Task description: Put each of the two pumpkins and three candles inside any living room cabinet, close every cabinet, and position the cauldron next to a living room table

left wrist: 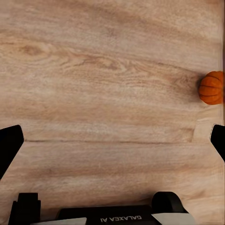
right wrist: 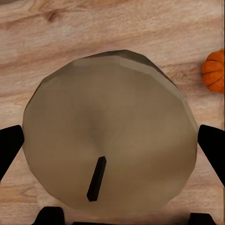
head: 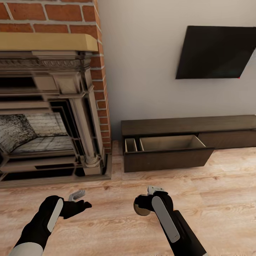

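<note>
- Pale wood-grain flooring (head: 106,213) is seen under both arms in the head view and behind everything in both wrist views.
- Left gripper (head: 79,196) is held out low over the floor, in front of the fireplace. In the left wrist view its two dark fingers (left wrist: 9,145) are seen at opposite edges of the picture, spread wide, with bare floor between them and nothing held.
- Right gripper (head: 149,199) is held over the floor in front of the cabinet. A candle (right wrist: 110,136) is clamped between its fingers (right wrist: 213,145): a broad cream-beige round face with a short dark wick near the middle is seen in the right wrist view, with a black finger against each side. In the head view the candle (head: 142,209) is glimpsed as a beige disc just beside the gripper body.
- One pumpkin (left wrist: 212,87), orange and ribbed, is seen on the floor at the edge of the left wrist view, apart from the left fingers.
- A pumpkin (right wrist: 214,70) is also seen on the floor at the edge of the right wrist view, beyond the candle; whether it is the same one cannot be told.
- Cabinet (head: 188,126), long, low and dark brown, is set against the wall beneath a dark wall screen (head: 215,51). One wide drawer (head: 167,144) is pulled out, its pale beige lining exposed, with a narrow compartment and a wider one divided off; both look bare.
- Brick fireplace (head: 53,106) with a light mantel stands just beside the cabinet.
</note>
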You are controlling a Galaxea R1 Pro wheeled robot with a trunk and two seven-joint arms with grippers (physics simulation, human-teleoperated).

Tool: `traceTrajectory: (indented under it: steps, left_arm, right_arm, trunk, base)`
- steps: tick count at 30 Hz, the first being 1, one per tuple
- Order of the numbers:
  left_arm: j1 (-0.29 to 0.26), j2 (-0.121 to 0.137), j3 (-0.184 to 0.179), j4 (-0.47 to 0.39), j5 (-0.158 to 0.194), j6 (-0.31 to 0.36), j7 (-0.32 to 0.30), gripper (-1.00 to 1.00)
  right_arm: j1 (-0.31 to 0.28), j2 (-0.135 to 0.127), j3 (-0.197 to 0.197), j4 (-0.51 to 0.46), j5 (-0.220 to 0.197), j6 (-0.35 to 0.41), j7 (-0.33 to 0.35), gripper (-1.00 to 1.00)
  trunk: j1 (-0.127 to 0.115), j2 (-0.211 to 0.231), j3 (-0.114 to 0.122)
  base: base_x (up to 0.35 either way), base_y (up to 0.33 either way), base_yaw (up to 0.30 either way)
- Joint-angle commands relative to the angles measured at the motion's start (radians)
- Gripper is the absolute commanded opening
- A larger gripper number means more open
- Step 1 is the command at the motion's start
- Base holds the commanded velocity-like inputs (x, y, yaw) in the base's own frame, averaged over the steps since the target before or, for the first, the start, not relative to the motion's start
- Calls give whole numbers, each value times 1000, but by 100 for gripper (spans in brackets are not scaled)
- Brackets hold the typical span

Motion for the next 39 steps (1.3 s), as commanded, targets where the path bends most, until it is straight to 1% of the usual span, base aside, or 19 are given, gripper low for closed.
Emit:
traceTrajectory:
  steps: [1,13,20,26,39]
  left_arm:
    - [0,0,0,0,0,0,0,100]
    - [0,-1,-1,0,0,0,0,100]
    - [0,-1,-1,0,0,0,0,100]
    - [0,-1,-1,0,0,0,-3,100]
    - [0,-1,-1,0,0,-1,-2,100]
  right_arm:
    - [0,0,0,0,0,0,0,-100]
    - [0,0,0,1,0,0,0,-100]
    - [0,0,0,4,0,0,0,-100]
    - [0,1,0,33,1,0,0,-100]
    - [0,2,0,37,1,0,0,-100]
  trunk:
    - [-4,7,3]
    - [-50,91,41]
    - [-50,91,41]
    - [-50,91,41]
    - [-50,91,41]
  base:
    - [0,0,-279]
    - [0,0,-279]
    - [0,0,-279]
    - [0,0,-279]
    - [0,0,-279]
